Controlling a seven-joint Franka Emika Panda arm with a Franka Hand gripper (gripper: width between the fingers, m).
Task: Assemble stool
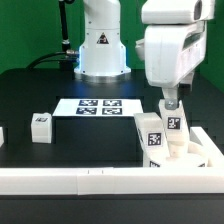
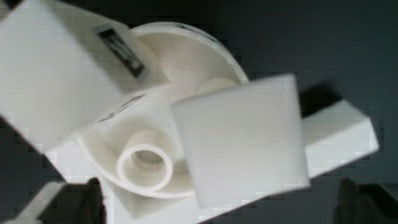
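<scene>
The white round seat [image 2: 178,55] lies in the corner of the border bars, with two white tagged legs standing on it. One leg [image 1: 152,135] is nearer the exterior view's left, the other leg [image 1: 176,127] stands right under my gripper [image 1: 172,103]. In the wrist view this leg's flat end [image 2: 240,140] sits between my dark fingertips [image 2: 71,200], which stand wide apart and clear of it. My gripper [image 2: 217,205] is open and holds nothing. A third leg [image 1: 41,124] lies loose at the exterior view's left.
The marker board [image 1: 98,105] lies flat at the table's middle in front of the robot base [image 1: 100,45]. Long white border bars [image 1: 90,178] run along the front edge and up the exterior view's right side [image 1: 212,148].
</scene>
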